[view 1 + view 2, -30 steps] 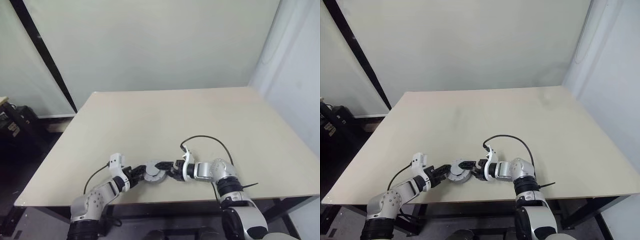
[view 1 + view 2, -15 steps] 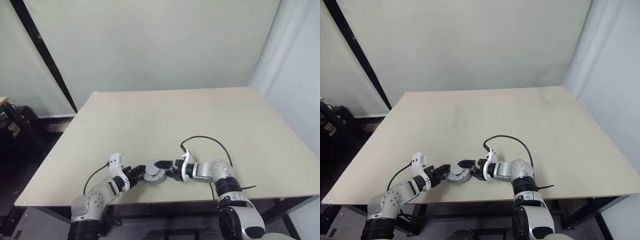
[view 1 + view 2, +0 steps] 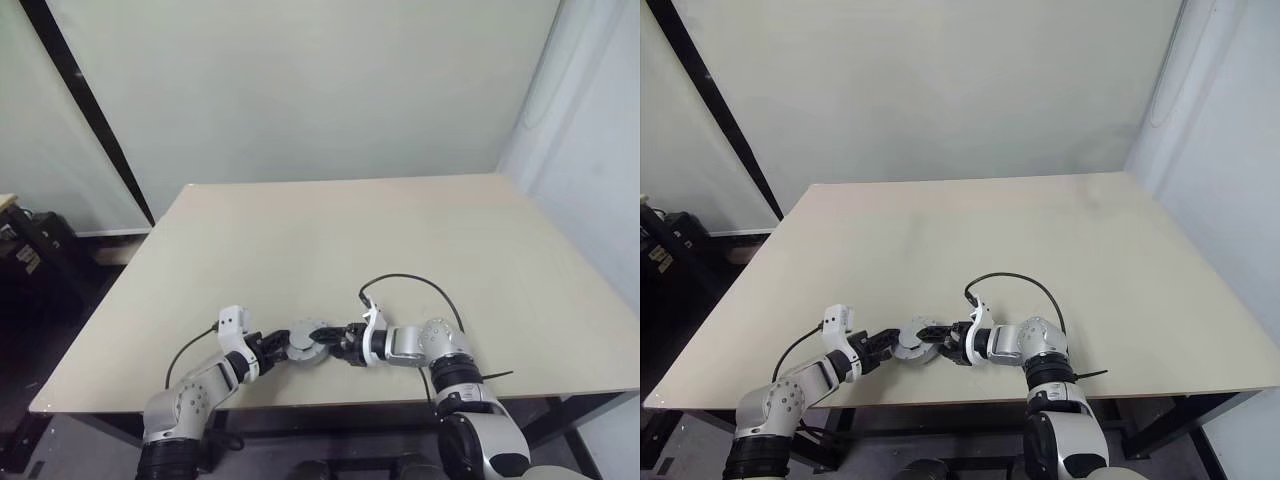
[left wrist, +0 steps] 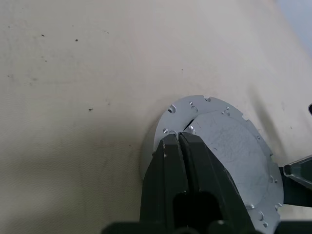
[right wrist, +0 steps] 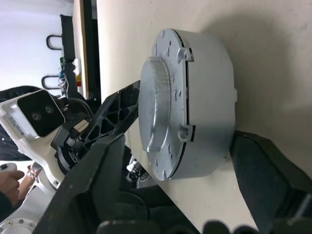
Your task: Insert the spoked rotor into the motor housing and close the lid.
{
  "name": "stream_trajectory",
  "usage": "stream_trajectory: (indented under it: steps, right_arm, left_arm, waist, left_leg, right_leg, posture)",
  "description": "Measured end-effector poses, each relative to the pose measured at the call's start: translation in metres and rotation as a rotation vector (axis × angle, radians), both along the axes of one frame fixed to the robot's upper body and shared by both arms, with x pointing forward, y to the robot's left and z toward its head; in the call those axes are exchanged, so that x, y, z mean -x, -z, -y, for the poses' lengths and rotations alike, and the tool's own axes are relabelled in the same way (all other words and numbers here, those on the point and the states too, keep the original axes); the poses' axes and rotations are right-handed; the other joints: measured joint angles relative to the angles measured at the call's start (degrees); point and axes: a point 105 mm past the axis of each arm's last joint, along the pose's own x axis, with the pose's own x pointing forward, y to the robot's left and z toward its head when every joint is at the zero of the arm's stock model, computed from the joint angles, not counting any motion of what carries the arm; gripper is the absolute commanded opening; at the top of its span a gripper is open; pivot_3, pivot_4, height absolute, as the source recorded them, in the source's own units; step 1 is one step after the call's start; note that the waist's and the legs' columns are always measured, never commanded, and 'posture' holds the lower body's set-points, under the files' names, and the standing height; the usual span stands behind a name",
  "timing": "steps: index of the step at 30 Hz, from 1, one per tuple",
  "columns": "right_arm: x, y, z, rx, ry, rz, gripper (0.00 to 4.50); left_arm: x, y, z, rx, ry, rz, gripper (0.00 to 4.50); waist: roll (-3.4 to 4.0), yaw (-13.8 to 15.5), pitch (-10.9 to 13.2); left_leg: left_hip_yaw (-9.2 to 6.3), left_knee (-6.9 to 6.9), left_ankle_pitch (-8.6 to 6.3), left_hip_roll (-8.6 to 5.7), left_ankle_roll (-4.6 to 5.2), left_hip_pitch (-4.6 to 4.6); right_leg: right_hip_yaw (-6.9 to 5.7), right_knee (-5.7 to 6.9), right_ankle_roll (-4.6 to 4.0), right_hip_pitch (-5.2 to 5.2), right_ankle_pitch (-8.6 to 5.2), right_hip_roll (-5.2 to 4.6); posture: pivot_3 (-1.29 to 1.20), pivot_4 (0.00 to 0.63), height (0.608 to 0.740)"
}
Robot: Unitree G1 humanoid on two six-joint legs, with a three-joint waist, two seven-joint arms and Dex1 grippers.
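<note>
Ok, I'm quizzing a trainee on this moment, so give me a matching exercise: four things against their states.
1 left gripper
2 right gripper
3 lid
4 black cable

A arches above the right arm
B fingers shut together
C fingers open, one on either side of the motor housing
D sits on the motor housing

Pairs: 1-B, 2-C, 3-D, 4-A

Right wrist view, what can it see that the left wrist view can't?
Extra in the right wrist view: the whole side wall of the motor housing, the right gripper open around it, and a person's hand far behind. Clearer in the left wrist view: the flat top of the lid with its small holes. Shared: the lid sitting on the housing, the left gripper shut at its rim, and the table.
</note>
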Motion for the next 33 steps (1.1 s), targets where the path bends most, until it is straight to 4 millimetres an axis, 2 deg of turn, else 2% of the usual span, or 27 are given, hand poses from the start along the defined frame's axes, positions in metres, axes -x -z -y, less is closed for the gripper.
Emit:
stream_trajectory:
  steps: [1, 6, 7, 21, 24, 31, 33]
  right_arm:
    - [-0.001, 0.000, 0.000, 0.000, 0.003, 0.003, 3.00]
    - [-0.003, -0.001, 0.002, -0.014, 0.021, 0.003, 1.31]
    - [-0.003, -0.002, 0.001, -0.023, 0.023, 0.003, 1.18]
    - [-0.002, -0.002, 0.001, -0.028, 0.021, -0.005, 1.18]
    - [-0.001, -0.002, 0.001, -0.029, 0.021, -0.006, 1.18]
    - [-0.001, -0.003, 0.001, -0.040, 0.023, -0.008, 1.18]
    - [-0.001, -0.003, 0.001, -0.047, 0.027, -0.010, 1.18]
  left_arm:
    - [0.000, 0.000, 0.000, -0.001, 0.000, 0.000, 0.00]
    - [0.000, 0.002, -0.004, -0.014, -0.013, -0.006, 0.00]
    - [0.000, 0.002, -0.005, -0.019, -0.016, -0.007, 0.00]
    - [-0.001, 0.003, -0.006, -0.023, -0.018, -0.002, 0.00]
    - [-0.001, 0.002, -0.006, -0.012, -0.027, -0.002, 0.52]
    - [0.004, 0.009, -0.021, 0.026, -0.086, -0.054, 2.89]
    - [0.004, 0.006, -0.025, 0.076, -0.109, -0.048, 3.56]
  waist:
    - [0.00, 0.0, 0.0]
    - [0.01, 0.0, 0.0]
    - [0.05, 0.0, 0.0]
    - [0.06, 0.0, 0.0]
    - [0.06, 0.0, 0.0]
    - [0.03, 0.0, 0.0]
    - [0.02, 0.0, 0.0]
  left_leg:
    - [0.00, 0.00, 0.00, 0.00, 0.00, 0.00]
    - [-0.02, -0.01, 0.00, 0.00, 0.00, -0.01]
    - [-0.01, -0.01, 0.00, 0.00, 0.00, 0.00]
    - [-0.01, -0.04, 0.00, 0.00, 0.00, 0.00]
    - [-0.01, -0.04, 0.00, 0.00, 0.00, -0.01]
    - [-0.03, -0.07, -0.01, 0.00, 0.00, -0.20]
    - [-0.06, -0.06, 0.00, 0.01, 0.00, -0.34]
  right_leg:
    - [0.00, 0.00, 0.00, 0.00, 0.00, 0.00]
    - [-0.01, 0.00, 0.00, -0.02, 0.00, 0.00]
    - [0.00, -0.01, 0.00, 0.01, 0.00, 0.00]
    - [0.00, -0.01, 0.00, -0.01, 0.00, -0.02]
    - [0.00, -0.01, 0.00, -0.02, 0.00, -0.02]
    - [-0.03, -0.03, 0.01, -0.18, 0.00, -0.01]
    - [-0.05, -0.02, 0.01, -0.27, 0.01, 0.01]
  posture:
    - [0.00, 0.000, 0.740]
    - [0.00, 0.000, 0.740]
    - [0.00, 0.000, 0.740]
    - [0.00, 0.000, 0.740]
    - [0.00, 0.000, 0.740]
    - [0.00, 0.000, 0.740]
    - [0.00, 0.000, 0.740]
